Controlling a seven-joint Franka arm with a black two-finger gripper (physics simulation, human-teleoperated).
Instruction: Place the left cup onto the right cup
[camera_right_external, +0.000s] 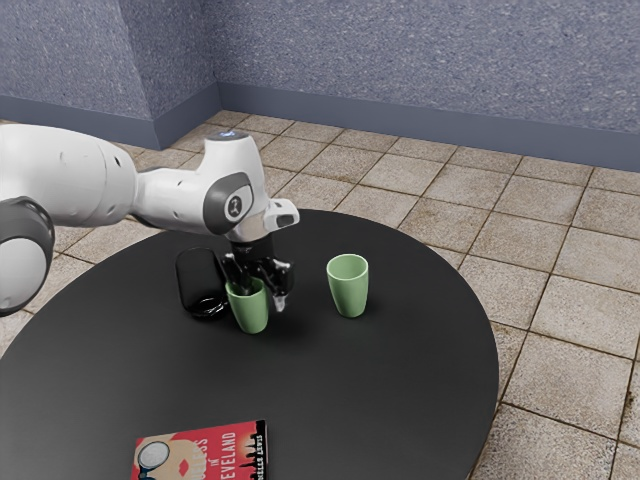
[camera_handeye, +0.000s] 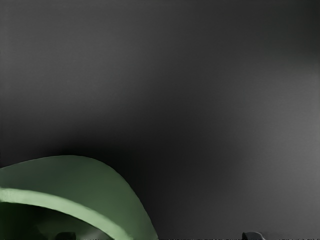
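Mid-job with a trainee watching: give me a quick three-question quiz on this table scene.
1. True or false: the left cup and the right cup both stand upright on the table, apart from each other.
2. The end effector is at: A) the left cup, B) the right cup, C) the book.
3. Fill in: in the exterior view, the black mug sits to the left cup's ___.
Key: 1 true; 2 A; 3 left.
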